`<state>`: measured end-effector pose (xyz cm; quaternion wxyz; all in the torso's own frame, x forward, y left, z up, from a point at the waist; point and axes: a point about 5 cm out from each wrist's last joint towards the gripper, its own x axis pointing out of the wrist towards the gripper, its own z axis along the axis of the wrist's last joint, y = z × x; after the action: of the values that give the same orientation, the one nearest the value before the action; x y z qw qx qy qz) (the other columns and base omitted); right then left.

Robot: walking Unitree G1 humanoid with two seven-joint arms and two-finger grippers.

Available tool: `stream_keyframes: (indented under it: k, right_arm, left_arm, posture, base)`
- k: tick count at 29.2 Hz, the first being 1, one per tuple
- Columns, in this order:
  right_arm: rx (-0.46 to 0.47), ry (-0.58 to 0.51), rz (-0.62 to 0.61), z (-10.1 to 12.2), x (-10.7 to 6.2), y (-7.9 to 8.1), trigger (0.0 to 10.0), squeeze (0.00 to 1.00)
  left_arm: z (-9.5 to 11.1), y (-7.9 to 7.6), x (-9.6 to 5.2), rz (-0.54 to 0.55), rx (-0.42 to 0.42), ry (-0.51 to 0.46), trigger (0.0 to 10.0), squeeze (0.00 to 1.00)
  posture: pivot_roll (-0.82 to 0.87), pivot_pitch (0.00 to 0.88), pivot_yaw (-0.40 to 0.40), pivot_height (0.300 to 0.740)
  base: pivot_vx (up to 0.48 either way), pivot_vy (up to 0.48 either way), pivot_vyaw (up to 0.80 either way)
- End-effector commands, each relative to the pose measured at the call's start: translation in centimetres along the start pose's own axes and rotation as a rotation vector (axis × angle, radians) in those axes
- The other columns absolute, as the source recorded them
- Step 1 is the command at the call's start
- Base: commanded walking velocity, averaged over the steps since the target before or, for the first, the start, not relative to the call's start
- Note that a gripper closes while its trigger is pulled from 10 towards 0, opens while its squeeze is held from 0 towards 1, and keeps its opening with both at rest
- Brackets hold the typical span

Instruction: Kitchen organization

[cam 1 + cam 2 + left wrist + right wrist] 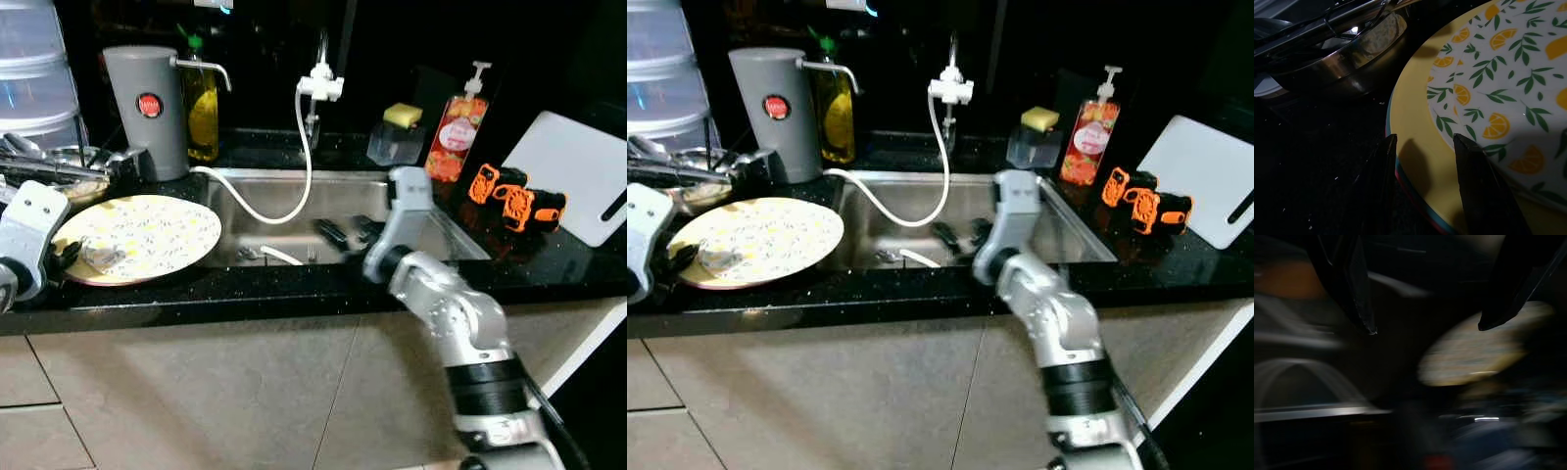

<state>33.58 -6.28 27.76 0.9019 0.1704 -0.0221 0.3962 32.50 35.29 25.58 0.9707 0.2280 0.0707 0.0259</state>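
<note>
A yellow plate point(147, 235) with a lemon-and-leaf print lies on the black counter left of the sink point(294, 183). My left gripper's shadow falls on its near-left part. My left gripper point(65, 257) is at the plate's left rim, open. In the left wrist view one finger is over the yellow rim point(1415, 161) and the other over the counter beside it, the left gripper point(1425, 171) holding nothing. My right gripper point(350, 231) reaches out over the sink basin, open and empty. A white-handled utensil point(280, 256) and a fork lie on the sink floor.
Behind the plate stand a grey jug point(147, 113), a yellow oil bottle point(203, 108) and a steel pan point(1337, 58). A tap with a white hose point(309, 147) hangs into the sink. Right of it are a sponge point(402, 115), soap dispenser point(458, 132), orange tools point(514, 199) and a white board point(573, 171).
</note>
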Motion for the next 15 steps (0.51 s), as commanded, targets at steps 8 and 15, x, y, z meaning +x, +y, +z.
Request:
stream_keyframes:
  k: [8,15]
  right_arm:
    - [0.365,0.198,-0.087,-4.5,1.0,-0.4,10.0,0.0]
    - [0.395,0.26,-0.173,-6.6,2.3,-0.1,10.0,0.0]
  left_arm:
    - [-2.3,-1.6,0.4,-0.04,-0.047,0.096,10.0,0.0]
    - [-2.3,-1.6,0.3,-0.037,-0.045,0.099,10.0,0.0]
  posture:
    - [0.17,0.075,-0.1,0.74]
    - [0.17,0.079,-0.098,0.74]
  base:
    - [0.0,0.0,0.0]
    - [0.0,0.0,0.0]
